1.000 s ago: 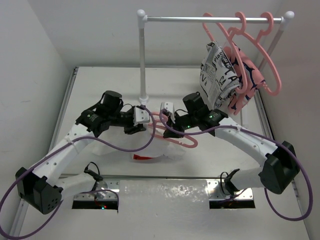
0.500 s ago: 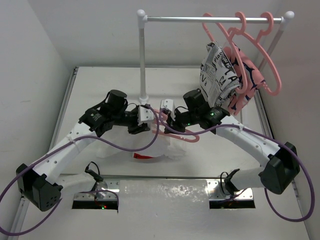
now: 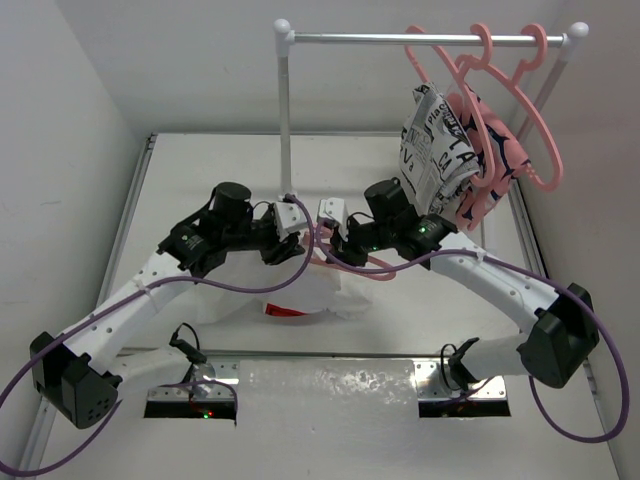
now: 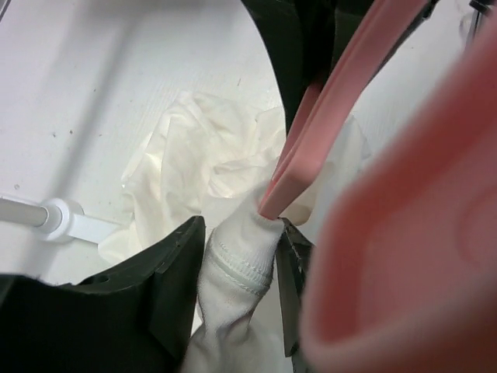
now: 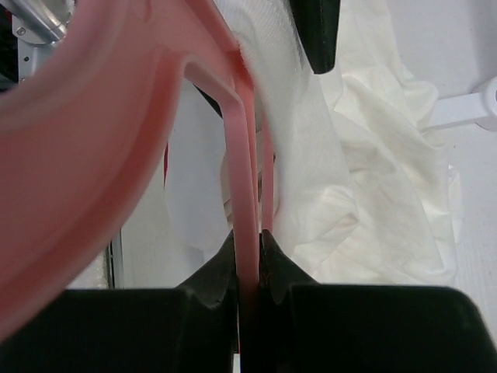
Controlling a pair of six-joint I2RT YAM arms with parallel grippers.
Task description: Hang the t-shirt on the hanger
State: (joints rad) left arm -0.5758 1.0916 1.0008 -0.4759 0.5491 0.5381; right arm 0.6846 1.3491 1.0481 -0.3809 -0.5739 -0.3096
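The white t-shirt (image 3: 305,292) with its red patch (image 3: 285,311) lies crumpled on the table between the arms. My left gripper (image 3: 293,243) is shut on a ribbed hem of the t-shirt (image 4: 237,268), lifted off the table. My right gripper (image 3: 340,245) is shut on the salmon-pink hanger (image 3: 362,262); its thin bar (image 5: 247,233) runs between the jaws. One tip of the hanger (image 4: 311,148) pushes into the bunched hem held by my left gripper. In the right wrist view the shirt cloth (image 5: 365,194) drapes beside the hanger.
A white-and-metal rack (image 3: 287,110) stands at the back, its base near my left gripper. On its bar hang pink hangers (image 3: 520,100), a newsprint-patterned shirt (image 3: 435,150) and a pink shirt with navy marks (image 3: 495,160), close above my right arm.
My left gripper has moved right toward the right gripper, carrying the shirt hem. The hanger has shifted up and left, so its tip now meets the hem.
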